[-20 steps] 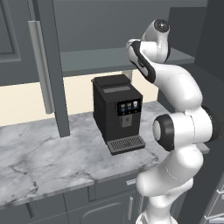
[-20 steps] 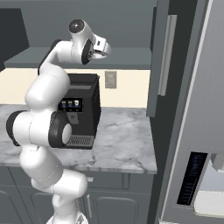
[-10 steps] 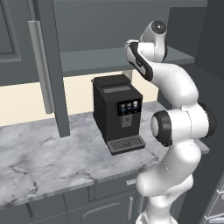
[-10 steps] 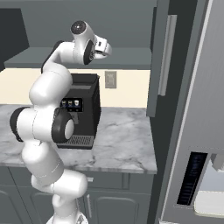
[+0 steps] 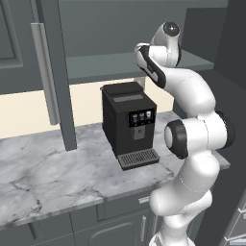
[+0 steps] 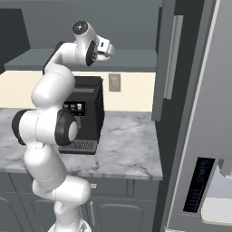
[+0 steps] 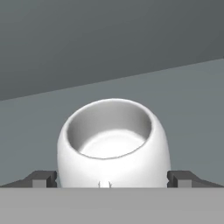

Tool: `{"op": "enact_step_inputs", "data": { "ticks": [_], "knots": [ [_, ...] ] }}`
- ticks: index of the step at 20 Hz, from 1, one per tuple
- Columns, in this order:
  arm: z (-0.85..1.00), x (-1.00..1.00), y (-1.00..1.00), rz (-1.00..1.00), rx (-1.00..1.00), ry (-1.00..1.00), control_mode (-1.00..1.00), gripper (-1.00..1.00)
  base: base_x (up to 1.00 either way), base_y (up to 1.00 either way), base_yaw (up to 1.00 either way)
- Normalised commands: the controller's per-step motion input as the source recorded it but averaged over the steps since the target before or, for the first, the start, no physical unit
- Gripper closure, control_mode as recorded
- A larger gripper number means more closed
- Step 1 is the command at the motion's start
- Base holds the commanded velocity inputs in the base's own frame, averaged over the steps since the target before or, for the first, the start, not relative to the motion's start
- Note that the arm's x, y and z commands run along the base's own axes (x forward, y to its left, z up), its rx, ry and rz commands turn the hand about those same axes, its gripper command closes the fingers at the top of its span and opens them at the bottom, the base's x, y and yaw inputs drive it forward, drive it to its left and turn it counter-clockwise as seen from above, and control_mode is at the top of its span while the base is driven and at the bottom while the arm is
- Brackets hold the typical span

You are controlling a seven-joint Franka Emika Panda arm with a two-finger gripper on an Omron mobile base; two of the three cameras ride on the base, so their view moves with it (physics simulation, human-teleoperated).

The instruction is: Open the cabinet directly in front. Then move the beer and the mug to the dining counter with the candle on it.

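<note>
Mug sits on the grey shelf inside the opened cabinet, right between the gripper's wide-open fingers and not grabbed yet, so closing off-centre could probably shove the round thing sideways or tip it over.

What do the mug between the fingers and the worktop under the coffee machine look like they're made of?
The mug looks like glazed white ceramic: smooth, rounded, with a soft sheen inside its rim, though this rendering leaves that open. The worktop looks like polished marble: white with grey veins. The coffee machine looks like matte black plastic, with a ridged drip tray.
</note>
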Motion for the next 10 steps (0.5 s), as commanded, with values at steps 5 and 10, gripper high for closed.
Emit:
{"op": "enact_step_inputs", "data": {
  "ticks": [5, 10],
  "knots": [
    [0.00, 0.00, 0.00, 0.00, 0.00, 0.00, -1.00, -1.00, 0.00, 0.00, 0.00],
    [0.00, -0.09, 0.00, 0.00, 0.00, -0.02, -1.00, -1.00, 0.00, 0.00, 0.00]
  ]
}}
